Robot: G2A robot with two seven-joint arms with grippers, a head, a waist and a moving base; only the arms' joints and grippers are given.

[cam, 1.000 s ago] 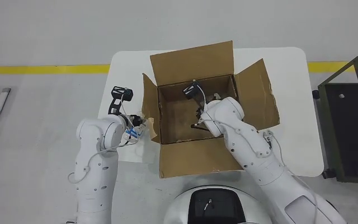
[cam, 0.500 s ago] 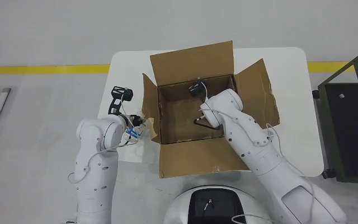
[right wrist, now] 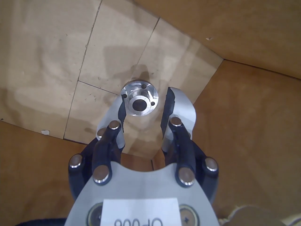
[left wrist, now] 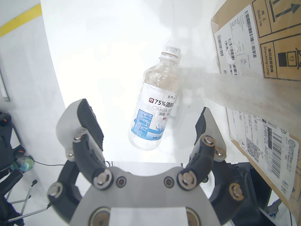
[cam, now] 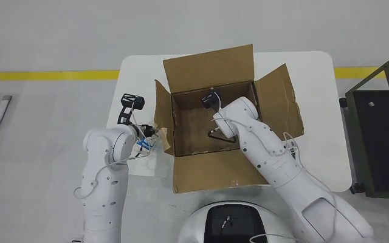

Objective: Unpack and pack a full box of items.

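R hand (right wrist: 145, 99) inside cardboard box (cam: 209, 67), apart, straddling metal flange hub (right wrist: 140, 102) on box floor; prob. staged for pickup. L hand (left wrist: 145, 114) spread above alcohol bottle (left wrist: 155, 102), lying on surface (left wrist: 105, 36) beside box.

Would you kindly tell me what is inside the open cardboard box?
Inside the cardboard box a metal flanged hub lies on the floor, between the fingers of the open right pincer. The right arm hides part of the floor in the top view.

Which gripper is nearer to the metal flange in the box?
Right. The right gripper straddles the metal flange on the cardboard box floor; the left gripper hangs outside the box, over a bottle.
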